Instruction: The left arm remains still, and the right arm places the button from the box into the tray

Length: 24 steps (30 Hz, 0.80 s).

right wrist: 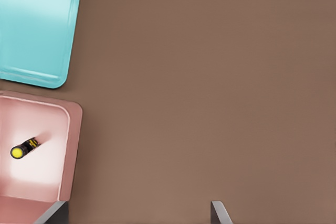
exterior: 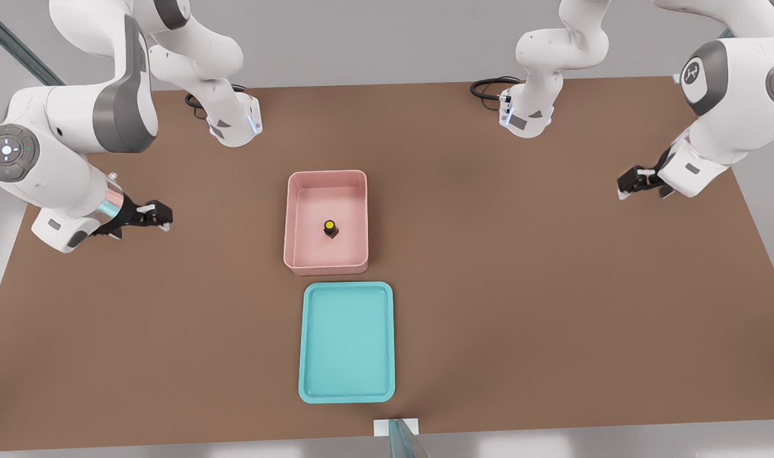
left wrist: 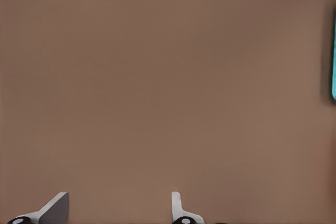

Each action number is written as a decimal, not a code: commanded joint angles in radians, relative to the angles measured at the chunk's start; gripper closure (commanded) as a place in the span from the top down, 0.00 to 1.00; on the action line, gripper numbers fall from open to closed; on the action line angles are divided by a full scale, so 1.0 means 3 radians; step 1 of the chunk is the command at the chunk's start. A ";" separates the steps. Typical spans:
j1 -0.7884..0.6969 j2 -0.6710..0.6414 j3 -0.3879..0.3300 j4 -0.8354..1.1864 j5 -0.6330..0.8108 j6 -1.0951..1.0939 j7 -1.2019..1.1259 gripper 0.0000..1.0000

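Note:
The button [exterior: 330, 228], a yellow cap on a dark base, stands inside the pink box [exterior: 326, 175] at the table's middle; in the right wrist view the button [right wrist: 23, 148] shows against the box [right wrist: 73, 145] floor. Just in front of the box lies the teal tray [exterior: 347, 343], also seen as the tray [right wrist: 31, 24] with nothing in it. My gripper [exterior: 161, 215] hovers high over the table well to the front view's left of the box, open, nothing between its fingers. In the right wrist view the gripper [right wrist: 139, 213] has its white fingertips [right wrist: 220, 212] spread wide.
Two arm bases [exterior: 234, 124] with black cables stand at the table's back edge. The parked arm's gripper [exterior: 638, 181] hangs at the front view's right. A small white and glass fixture [exterior: 396, 432] sits at the front edge. Brown tabletop [exterior: 520, 286] surrounds both containers.

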 commanded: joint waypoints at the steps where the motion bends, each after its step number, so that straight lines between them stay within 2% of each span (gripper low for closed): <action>1: 0.0002 -0.0004 -0.0001 0.0002 0.0011 0.0064 -0.0307 1.00; 3: 0.0032 0.0001 0.0025 0.0002 0.0011 0.0053 -0.0302 1.00; 4: 0.0262 0.0068 0.0203 -0.0019 -0.0010 -0.0242 -0.0313 1.00; 5: 0.0707 0.0308 0.0250 -0.0029 0.0056 -0.0498 -0.0119 0.99; 6: 0.0978 0.0553 0.0255 -0.0039 0.0097 -0.0463 0.0587 0.98; 7: 0.1091 0.0794 0.0250 -0.0049 0.0103 -0.0187 0.0674 0.99; 8: 0.1137 0.0810 0.0250 -0.0442 0.0138 0.0461 0.0680 1.00; 9: 0.1162 0.0457 0.0245 -0.1270 0.0143 0.1407 0.0374 1.00; 11: 0.1280 0.0365 0.0270 -0.1900 0.0144 0.2119 -0.0711 1.00; 12: 0.1280 0.0288 0.0418 -0.2181 0.0149 0.2446 -0.0854 1.00; 16: 0.1617 0.0339 0.0480 -0.2299 0.0256 0.2809 -0.0236 1.00; 20: 0.1648 0.0508 0.0475 -0.2570 0.0236 0.3459 -0.0236 1.00; 24: 0.1674 0.0574 0.0475 -0.2718 0.0174 0.3633 -0.0251 1.00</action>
